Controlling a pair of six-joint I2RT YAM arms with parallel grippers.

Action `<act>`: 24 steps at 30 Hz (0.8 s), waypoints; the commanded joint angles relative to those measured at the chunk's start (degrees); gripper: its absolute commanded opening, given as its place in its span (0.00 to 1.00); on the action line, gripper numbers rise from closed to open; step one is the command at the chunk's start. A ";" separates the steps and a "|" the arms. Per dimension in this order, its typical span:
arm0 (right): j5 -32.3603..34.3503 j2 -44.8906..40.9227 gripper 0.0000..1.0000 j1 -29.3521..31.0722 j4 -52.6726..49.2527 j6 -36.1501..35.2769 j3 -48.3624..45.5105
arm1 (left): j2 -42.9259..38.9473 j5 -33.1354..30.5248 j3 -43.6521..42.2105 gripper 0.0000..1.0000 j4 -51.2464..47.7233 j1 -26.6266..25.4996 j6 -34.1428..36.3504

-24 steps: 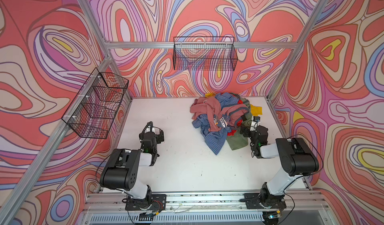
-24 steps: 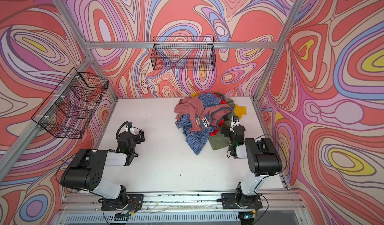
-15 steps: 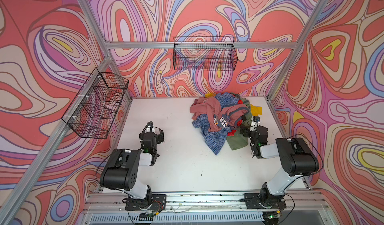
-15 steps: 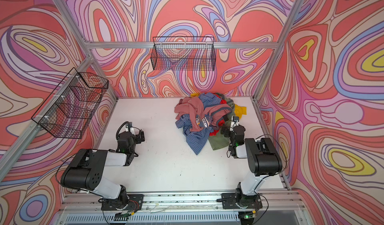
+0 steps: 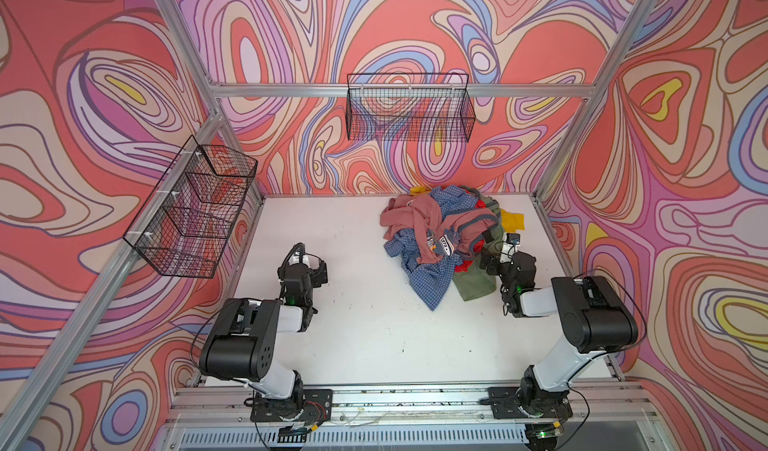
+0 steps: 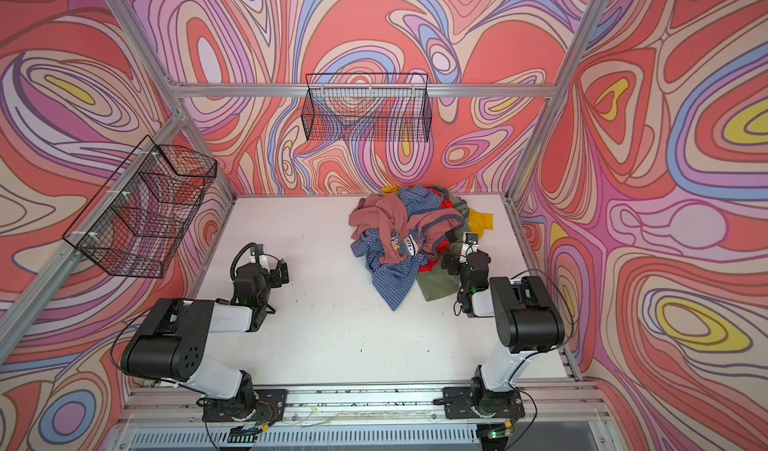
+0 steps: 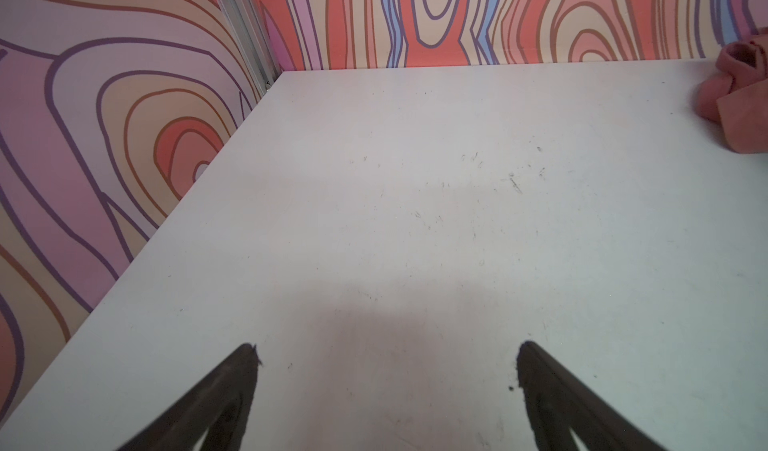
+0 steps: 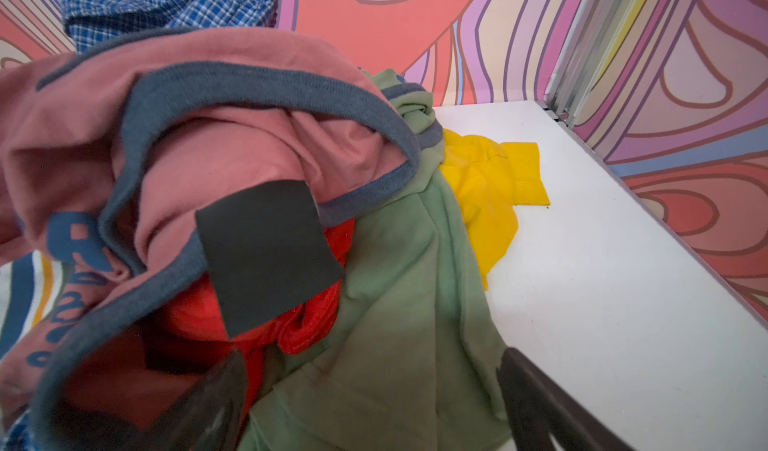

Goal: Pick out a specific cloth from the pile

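Sage-green fabric, the cloth [image 8: 395, 303], is seen at the right-hand edge of the pile [image 5: 440, 228]. Its lower part is spread on the white table [image 5: 353, 336], and its upper part is buried under a dusty-pink top [image 8: 249, 137] and a red garment [image 8: 307, 324]. A yellow piece [image 8: 490, 187] lies just beside it. The right gripper [image 8: 372, 357] is held low over the exposed flap, fingers spread wide with nothing gripped, presumably so that the free green edge can be straddled without catching its neighbours. The left gripper [image 7: 386, 349], likewise wide open and empty, is kept over bare table well apart from the pile, probably to stay clear.
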 commanded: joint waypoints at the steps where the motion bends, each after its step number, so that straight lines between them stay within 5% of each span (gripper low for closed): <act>1: -0.11 0.42 0.96 -0.19 0.64 -0.11 0.24 | -0.23 0.86 0.91 1.00 -0.30 0.39 -0.46; 7: 1.58 -0.64 0.98 -0.15 1.61 0.61 -0.72 | -2.28 1.08 1.64 1.00 -2.59 0.61 -0.45; 10: 6.45 -8.48 0.98 -0.27 -4.90 3.59 -1.17 | -12.46 -1.84 12.83 1.00 -31.00 0.59 -5.75; 13: 3.02 -17.68 0.96 -2.37 -30.26 12.78 4.88 | -19.94 -2.35 20.15 1.00 -47.57 0.41 -13.97; 18: -6.92 -25.64 0.96 -3.44 -45.65 23.32 5.91 | -28.06 -2.28 15.29 0.98 -45.61 -4.21 -22.65; 24: -11.28 -23.33 0.89 -4.62 -58.69 30.78 8.54 | -26.95 -4.36 12.45 0.96 -44.76 -12.40 -25.49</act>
